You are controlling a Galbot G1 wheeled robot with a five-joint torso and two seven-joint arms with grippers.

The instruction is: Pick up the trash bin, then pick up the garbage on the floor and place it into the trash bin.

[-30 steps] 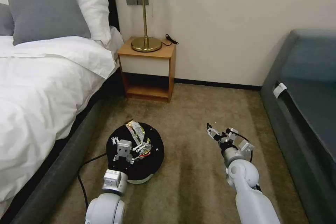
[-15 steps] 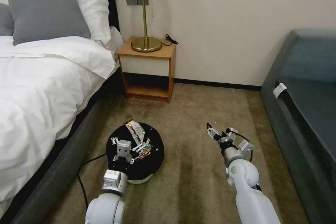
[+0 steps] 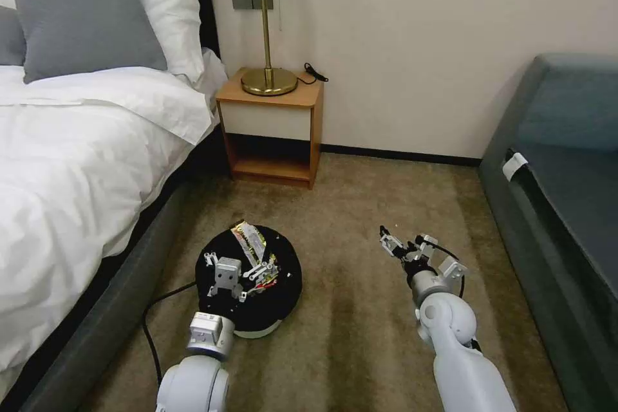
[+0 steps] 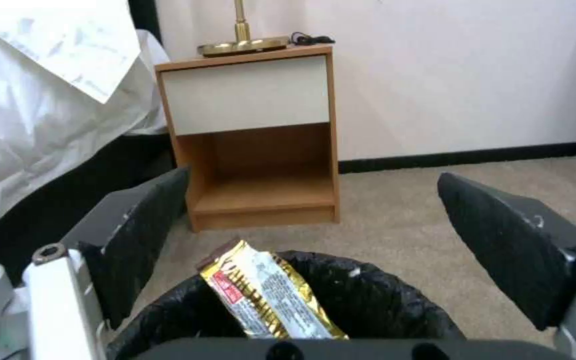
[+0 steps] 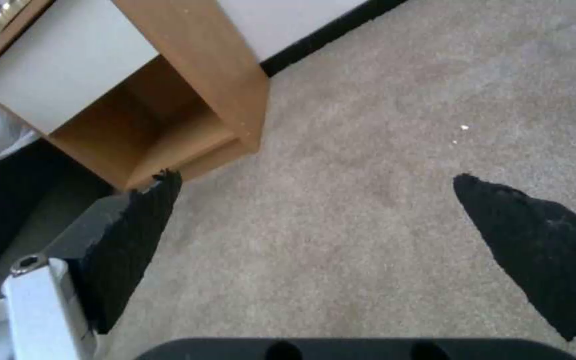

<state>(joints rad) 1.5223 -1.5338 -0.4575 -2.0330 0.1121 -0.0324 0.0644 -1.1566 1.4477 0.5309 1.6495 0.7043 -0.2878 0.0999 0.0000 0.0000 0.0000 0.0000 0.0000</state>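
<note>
While both end effectors gape | left (image 3: 235, 265) over trash bin (image 3: 290, 293) | nightstand (image 3: 273, 129) beyond | right (image 3: 418, 251) above carpet (image 3: 360, 335)

**Nothing legible from my feeds**

Only printed thing I can spot is the gold-and-black snack wrapper (image 4: 265, 295) poking out of the trash bin (image 4: 368, 300). On the left wrist cam it's got a red patch and a white panel of tiny print, but I can't make out one word or number.

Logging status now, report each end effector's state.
Left end effector: open, over the bin, holding nothing.
Right end effector: open, empty, above the carpet.
</note>
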